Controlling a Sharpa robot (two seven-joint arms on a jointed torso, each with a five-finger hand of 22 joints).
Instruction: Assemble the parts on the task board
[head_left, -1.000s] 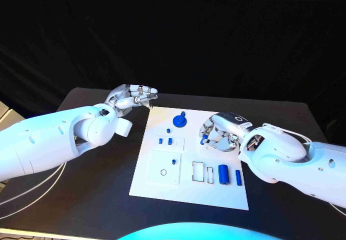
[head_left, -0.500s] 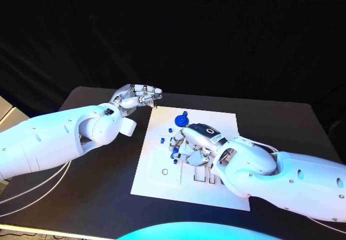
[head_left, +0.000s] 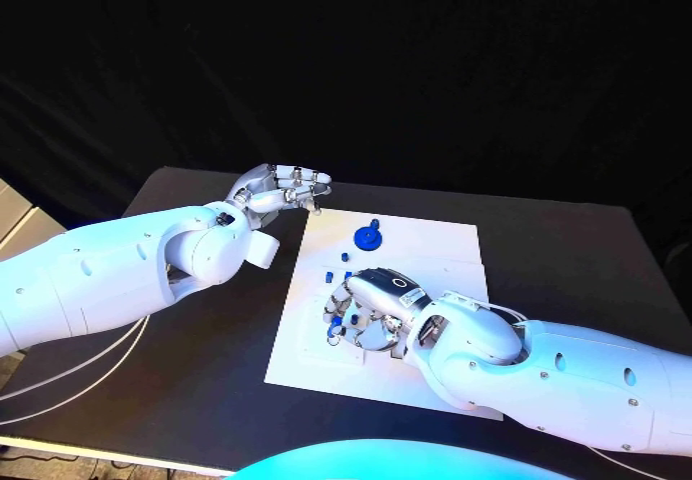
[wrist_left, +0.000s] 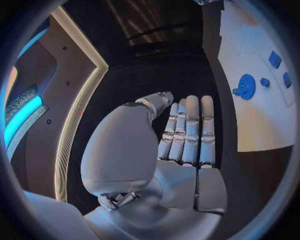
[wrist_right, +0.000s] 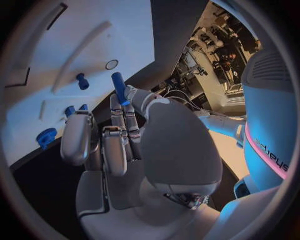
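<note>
The white task board (head_left: 418, 245) lies in the middle of the black table. My right hand (head_left: 368, 305) hovers low over its near-left part, pinching a blue cylinder (wrist_right: 119, 87) between thumb and a finger, above a round hole (wrist_right: 111, 64). A blue gear (head_left: 368, 238) sits at the board's far end, with two small blue blocks (head_left: 340, 277) just nearer. A blue peg (wrist_right: 82, 81) stands close to the fingertips. My left hand (head_left: 281, 188) hangs off the board's far-left corner, fingers straight and side by side (wrist_left: 187, 130), holding nothing.
The right forearm (head_left: 548, 370) covers the board's near-right part. Bare black table (head_left: 216, 340) stretches left of the board and beyond its far edge. White cables (head_left: 87, 375) run under the left arm.
My right hand has swept from the board's right side across to its near-left part, still gripping the blue piece. The left hand has stayed almost where it was.
</note>
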